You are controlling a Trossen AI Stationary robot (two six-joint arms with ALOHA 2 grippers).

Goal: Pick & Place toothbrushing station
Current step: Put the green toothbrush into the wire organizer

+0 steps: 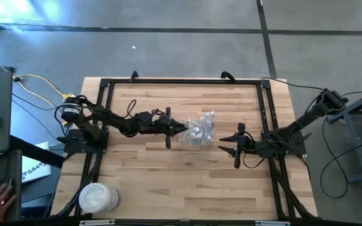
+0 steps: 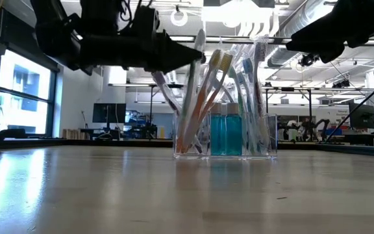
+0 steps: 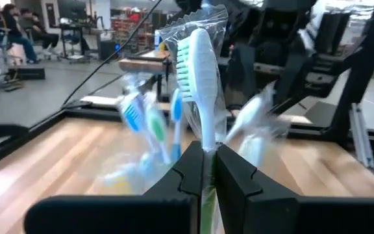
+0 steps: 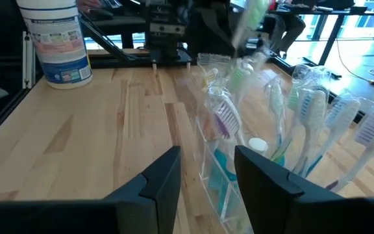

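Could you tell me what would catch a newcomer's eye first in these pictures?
The clear container crammed with wrapped pastel toothbrushes stands mid-table between the two arms. The left gripper is shut on a white, green-bristled toothbrush right beside it, while the right gripper waits open on the container's other side. A white tub sits at the near left edge.

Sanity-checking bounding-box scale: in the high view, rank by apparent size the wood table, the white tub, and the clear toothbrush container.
1. wood table, by far the largest.
2. white tub and clear toothbrush container: similar footprints; the container's transparent edges are hard to trace, so I won't rank them.
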